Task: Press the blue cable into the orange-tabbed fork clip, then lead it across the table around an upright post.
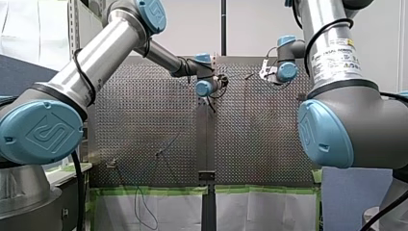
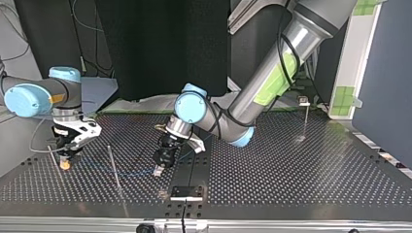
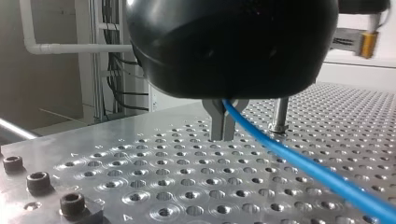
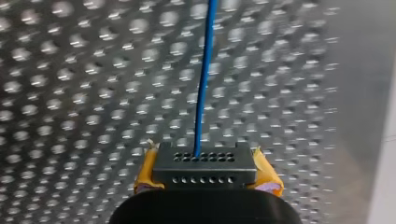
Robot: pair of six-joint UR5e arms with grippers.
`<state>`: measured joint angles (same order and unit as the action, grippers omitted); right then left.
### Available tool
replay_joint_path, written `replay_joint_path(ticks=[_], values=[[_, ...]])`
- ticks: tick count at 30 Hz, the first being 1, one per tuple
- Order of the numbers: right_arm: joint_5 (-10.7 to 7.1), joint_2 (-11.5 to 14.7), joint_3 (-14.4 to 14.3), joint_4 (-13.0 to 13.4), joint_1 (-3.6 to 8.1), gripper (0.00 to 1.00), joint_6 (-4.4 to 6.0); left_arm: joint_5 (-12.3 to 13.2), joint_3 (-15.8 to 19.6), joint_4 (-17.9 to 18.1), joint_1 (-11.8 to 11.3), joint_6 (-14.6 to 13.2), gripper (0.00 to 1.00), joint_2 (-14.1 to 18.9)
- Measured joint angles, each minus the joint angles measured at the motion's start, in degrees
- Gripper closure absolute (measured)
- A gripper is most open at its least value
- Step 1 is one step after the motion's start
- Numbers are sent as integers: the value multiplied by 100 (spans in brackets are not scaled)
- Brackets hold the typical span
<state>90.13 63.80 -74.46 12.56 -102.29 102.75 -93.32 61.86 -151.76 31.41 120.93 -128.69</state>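
The blue cable (image 3: pixel 299 161) is pinched between my left gripper's (image 3: pixel 223 125) metal fingers, which are shut just above the perforated table. In the top view that gripper (image 2: pixel 159 167) hangs near the middle. From it the cable (image 2: pixel 121 173) runs low over the table to my right gripper (image 2: pixel 64 160) at that view's left. In the right wrist view the cable (image 4: pixel 201 93) leads straight ahead from my right gripper (image 4: pixel 205 163), whose yellow pads are apart, with a dark grey block between them. An orange bit (image 2: pixel 64 165) shows under it; I cannot tell if it is the clip.
A thin upright post (image 2: pixel 114 167) stands between the two grippers, another (image 2: pixel 306 119) at the top view's far right. A short metal post (image 3: pixel 280 114) stands just beyond my left gripper. A black plate (image 2: pixel 187 192) lies at the table's near edge, with bolts (image 3: pixel 38 179) beside it.
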Motion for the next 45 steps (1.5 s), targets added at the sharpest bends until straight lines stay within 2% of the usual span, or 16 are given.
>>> replay_joint_path(ticks=[5, 7, 8, 10, 14, 17, 18, 29, 33, 36, 37, 38, 40, 45], values=[[1, -154, -42, 2, 12, 100, -21, -41, -1, 69, 19, -10, 100, -5], [-1, -203, -49, 2, 16, 100, -23, -73, -1, 82, 38, -23, 90, -5], [-4, -236, -52, 2, 19, 100, -23, -88, -1, 84, 47, -32, 90, -5], [-5, -286, -61, 3, 23, 100, -24, -126, -1, 82, 65, -53, 81, -8], [0, -367, -126, 21, 41, 100, -25, -222, -1, 17, 108, -104, 74, -8], [5, -400, -162, 49, 58, 100, -25, -356, -1, -133, 162, -229, 71, -5], [5, -410, -167, 57, 62, 100, -25, -424, -1, -201, 186, -296, 67, -4], [-32, -585, -193, 85, 76, 100, -66, -1009, -40, -790, 292, -878, 67, -93], [-34, -616, -218, 88, 79, 100, -82, -1247, -168, -1047, 318, -1132, 65, -183], [-32, -651, -226, 90, 75, 100, -102, -1333, -313, -1215, 330, -1300, 65, -296], [-34, -670, -227, 90, 72, 100, -110, -1360, -362, -1266, 339, -1354, 59, -323], [-37, -701, -228, 90, 68, 100, -127, -1388, -413, -1318, 347, -1406, 59, -343], [-42, -765, -232, 90, 60, 100, -158, -1450, -533, -1445, 364, -1522, 51, -370], [-48, -951, -304, 160, 56, 100, -215, -1521, -662, -1763, 384, -1649, 48, -386]])
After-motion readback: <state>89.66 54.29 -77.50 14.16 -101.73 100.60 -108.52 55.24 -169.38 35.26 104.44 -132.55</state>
